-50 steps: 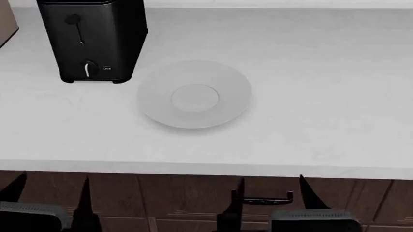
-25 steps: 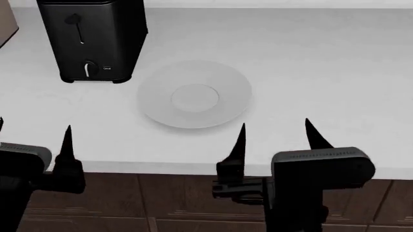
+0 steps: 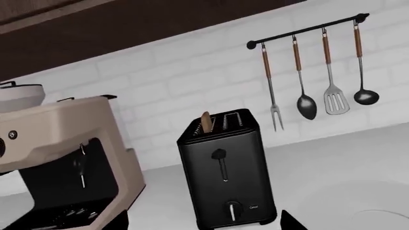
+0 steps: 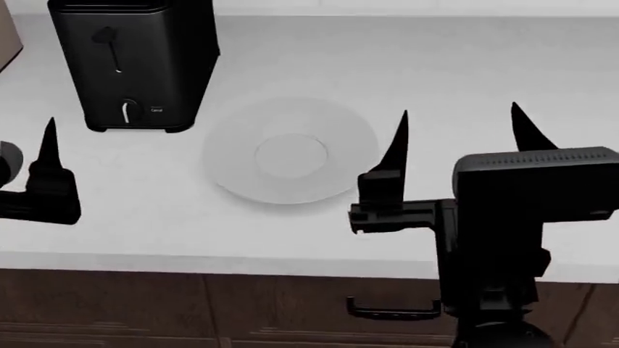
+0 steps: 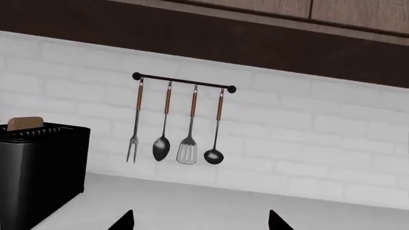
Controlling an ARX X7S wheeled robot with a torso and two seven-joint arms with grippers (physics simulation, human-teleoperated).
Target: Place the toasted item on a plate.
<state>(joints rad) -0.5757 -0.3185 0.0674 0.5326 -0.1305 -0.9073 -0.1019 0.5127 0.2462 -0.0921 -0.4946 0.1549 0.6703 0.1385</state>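
Head view: black two-slot toaster [image 4: 133, 65] stands at about 10 o'clock on the white countertop [image 4: 483, 65]. Round white-grey plate [image 4: 290, 151] sits just beside it, at the toaster's 4 o'clock, bare. Toast slice [image 3: 206, 122] is in the toaster's slot, upright, only its rounded brown top poking out; also seen in the right wrist view [image 5: 24, 123]. Well apart from the plate.

Right gripper [image 4: 459, 141] hovers above the counter at the plate's 3 o'clock, fingers spread wide, nothing between them. One finger's base overlaps the plate's rim in the head view; contact cannot be told. Left gripper [image 4: 19, 163] at the frame's 9 o'clock, below the toaster's front; only one finger shows in the head view, the other cut off by the edge. Left wrist view shows both fingertips at its lower edge, spread wide. Nothing seen held.

Left wrist view: beige coffee machine [image 3: 61, 153] next to the toaster. On the white brick wall behind, a black rail [image 3: 307, 31] carries a fork, spoon, slotted spatula and ladle. Dark wood cabinet fronts [image 4: 193, 312] below the counter, one black handle [image 4: 392, 312].
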